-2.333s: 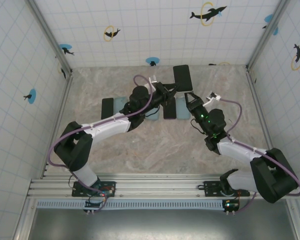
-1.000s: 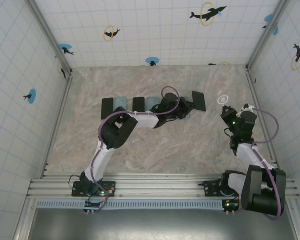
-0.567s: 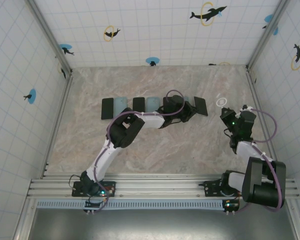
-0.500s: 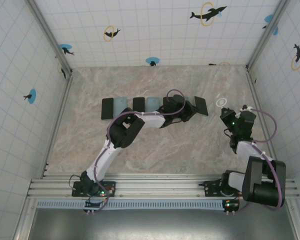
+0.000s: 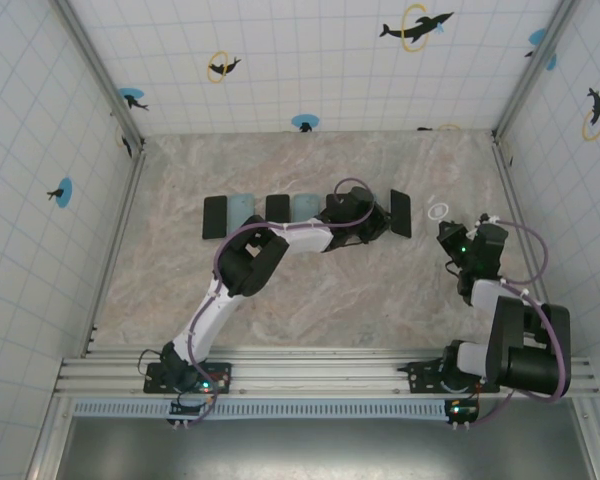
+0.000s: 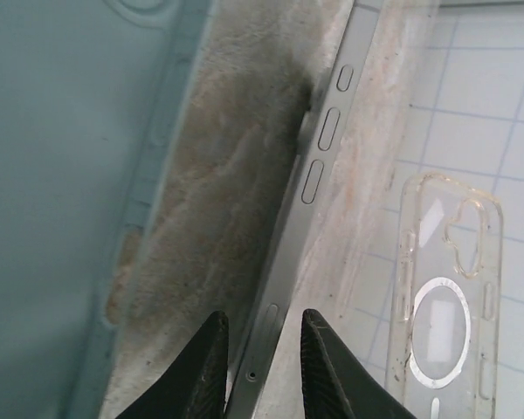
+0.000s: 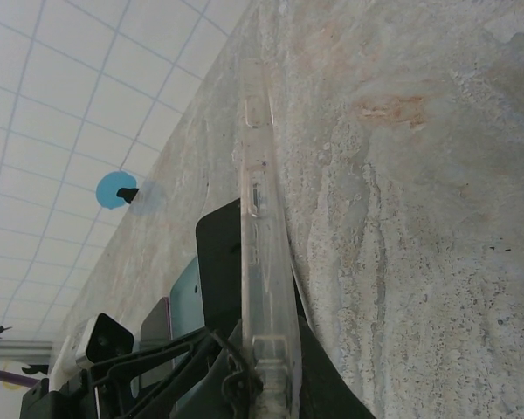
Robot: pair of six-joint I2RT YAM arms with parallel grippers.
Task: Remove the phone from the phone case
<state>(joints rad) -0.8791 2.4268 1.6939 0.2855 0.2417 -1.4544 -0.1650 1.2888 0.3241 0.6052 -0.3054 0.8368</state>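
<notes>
The phone [image 5: 401,213], black, sits at the right end of a row on the marble table. Its metal side with buttons [image 6: 319,166] runs up between the fingers of my left gripper [image 6: 262,319] [image 5: 380,222]. The jaws stand slightly open, with a gap on the right side. The clear phone case [image 5: 439,211] is empty and off the table, to the right of the phone. My right gripper [image 7: 266,349] [image 5: 450,235] is shut on its lower end. It shows edge-on [image 7: 262,253] there and flat [image 6: 445,297] in the left wrist view.
Left of the phone the row holds a black phone [image 5: 215,216], a teal case [image 5: 241,210], another dark phone [image 5: 277,208] and another teal case [image 5: 305,207]. A teal case [image 6: 61,175] lies close beside my left fingers. Tiled walls close in the table [image 5: 310,290].
My left gripper has brought the phone down to the right end of the row and its jaws have loosened. My right gripper has shifted slightly with the clear case.
</notes>
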